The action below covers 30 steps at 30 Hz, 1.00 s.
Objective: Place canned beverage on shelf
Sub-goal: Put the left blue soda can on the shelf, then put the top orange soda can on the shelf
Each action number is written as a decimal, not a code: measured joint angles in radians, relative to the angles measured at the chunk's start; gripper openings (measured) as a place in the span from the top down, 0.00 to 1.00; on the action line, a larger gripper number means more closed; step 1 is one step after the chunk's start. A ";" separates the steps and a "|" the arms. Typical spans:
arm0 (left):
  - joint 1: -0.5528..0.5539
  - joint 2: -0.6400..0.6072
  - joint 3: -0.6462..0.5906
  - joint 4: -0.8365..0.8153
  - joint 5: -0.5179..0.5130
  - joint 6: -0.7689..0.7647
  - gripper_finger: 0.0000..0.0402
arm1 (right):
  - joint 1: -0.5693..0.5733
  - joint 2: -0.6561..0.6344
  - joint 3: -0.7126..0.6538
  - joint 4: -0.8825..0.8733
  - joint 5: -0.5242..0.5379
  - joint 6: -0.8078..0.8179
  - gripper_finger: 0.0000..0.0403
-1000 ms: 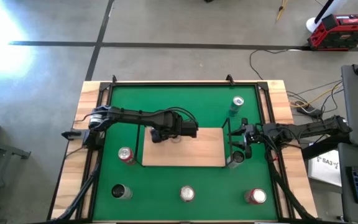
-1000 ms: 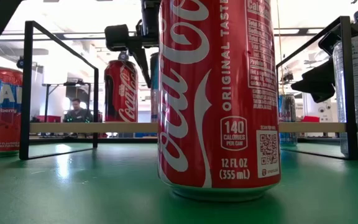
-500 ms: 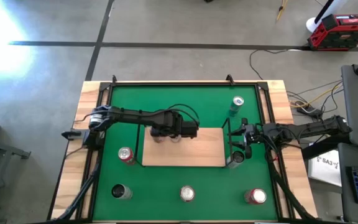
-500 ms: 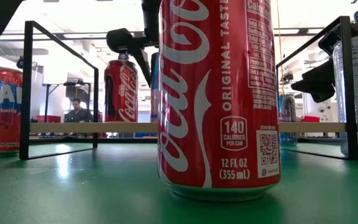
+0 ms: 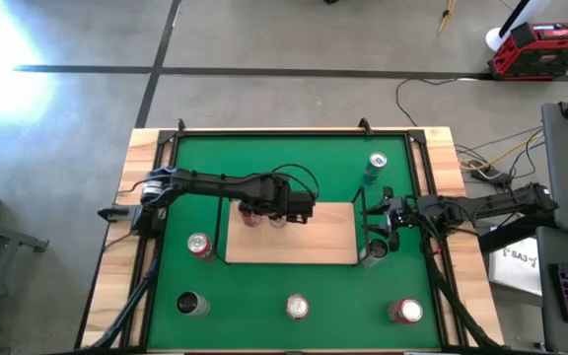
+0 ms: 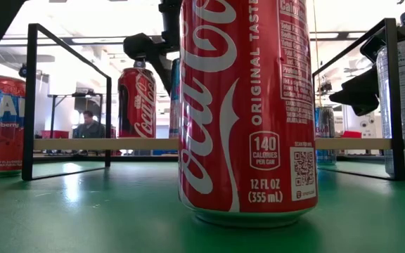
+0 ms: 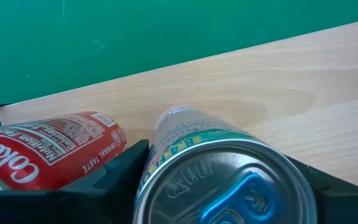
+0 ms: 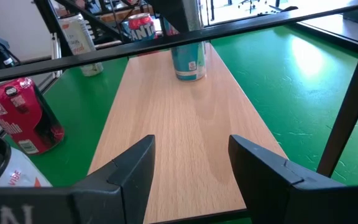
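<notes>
Now your left gripper (image 5: 276, 211) clamps the upright can (image 7: 225, 171) directly beneath it, standing on the shelf's (image 5: 319, 242) back edge, so lift straight up.

A green mat (image 5: 294, 168) covers a wooden counter (image 5: 452, 163). On the grey floor beyond sit a red toolbox (image 5: 542, 49) and loose cables (image 5: 481, 163).
</notes>
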 joint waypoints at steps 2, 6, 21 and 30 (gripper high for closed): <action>0.000 0.000 0.000 0.000 0.000 0.006 0.38 | 0.000 0.000 0.000 0.000 0.000 0.000 0.51; 0.000 0.000 0.010 0.000 0.000 0.042 0.34 | 0.000 0.000 0.000 0.000 0.000 0.000 0.51; -0.031 -0.001 0.197 -0.262 0.004 0.006 0.02 | 0.000 0.000 0.000 0.000 0.000 0.000 0.51; -0.218 -0.074 0.224 -0.291 -0.242 -0.113 0.08 | 0.000 0.001 0.000 0.000 0.000 0.000 0.51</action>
